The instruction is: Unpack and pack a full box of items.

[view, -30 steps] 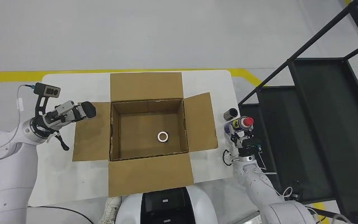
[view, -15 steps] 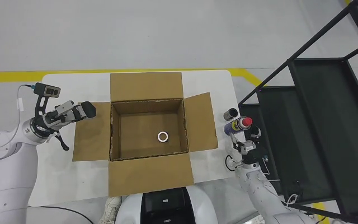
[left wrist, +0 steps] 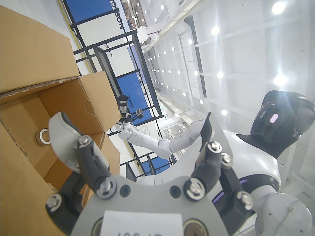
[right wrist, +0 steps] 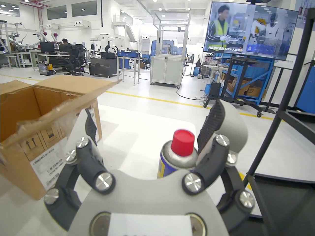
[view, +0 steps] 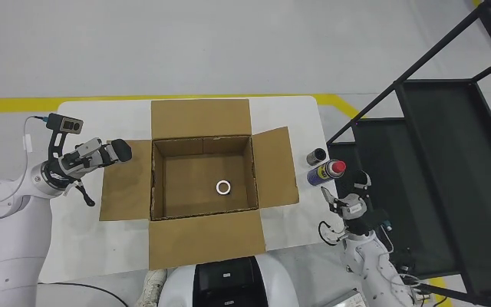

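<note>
An open cardboard box (view: 278,167) sits mid-table with its flaps spread. On its floor lies a small roll of tape (view: 223,186), also seen past one finger as the tape roll (left wrist: 44,136). A blue spray can with a red cap (view: 324,173) stands at the table's right edge beside a grey can (view: 315,156). My right gripper (view: 345,192) is open just on the near side of the spray can (right wrist: 181,148), which stands free ahead of the right gripper (right wrist: 152,126), close to one finger. My left gripper (view: 117,150) hangs open and empty over the left flap; in its own view the left gripper (left wrist: 134,128) faces the box (left wrist: 49,79).
A dark metal rack (view: 430,161) stands close by the table's right side, next to my right arm. The white table (view: 92,238) has bare room left of and in front of the box. A yellow floor line (view: 77,100) runs behind the table.
My right gripper has drawn back from the spray can toward the near right, leaving it standing. The left arm has not moved.
</note>
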### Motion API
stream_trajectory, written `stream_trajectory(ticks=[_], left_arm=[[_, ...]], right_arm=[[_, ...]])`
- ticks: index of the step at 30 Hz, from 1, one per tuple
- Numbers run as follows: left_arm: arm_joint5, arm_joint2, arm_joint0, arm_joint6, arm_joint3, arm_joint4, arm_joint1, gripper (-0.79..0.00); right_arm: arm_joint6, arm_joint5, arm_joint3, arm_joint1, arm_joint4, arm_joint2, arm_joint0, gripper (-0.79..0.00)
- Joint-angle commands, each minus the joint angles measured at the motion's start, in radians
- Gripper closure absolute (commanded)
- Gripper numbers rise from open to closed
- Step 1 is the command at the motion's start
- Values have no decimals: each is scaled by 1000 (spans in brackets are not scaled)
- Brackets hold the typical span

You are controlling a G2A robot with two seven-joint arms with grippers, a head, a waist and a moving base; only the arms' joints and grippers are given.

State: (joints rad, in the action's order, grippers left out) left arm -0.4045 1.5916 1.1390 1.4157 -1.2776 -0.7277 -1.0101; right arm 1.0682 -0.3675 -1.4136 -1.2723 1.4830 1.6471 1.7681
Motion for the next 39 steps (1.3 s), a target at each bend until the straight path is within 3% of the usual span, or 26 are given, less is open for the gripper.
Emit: stream_trajectory(ticks=[1,10,26,28,33,39], left_arm=[[0,0,0,0,0,0,0,-785],[0,0,0,0,0,0,0,-785],[0,0,0,0,0,0,0,-785],[0,0,0,0,0,0,0,-785],[0,0,0,0,0,0,0,-785],[0,0,0,0,0,0,0,-785]], right_arm=[[-82,-22,-118,4,-10,22,40,-785],[-417,-171,-322,22,-69,68,64,-785],[-444,-176,-321,22,-72,60,57,-785],[-520,-162,-353,23,-47,47,43,-785],[-756,-240,-507,29,-81,11,24,-785],[-1235,-270,-716,35,-2,-100,-32,-785]])
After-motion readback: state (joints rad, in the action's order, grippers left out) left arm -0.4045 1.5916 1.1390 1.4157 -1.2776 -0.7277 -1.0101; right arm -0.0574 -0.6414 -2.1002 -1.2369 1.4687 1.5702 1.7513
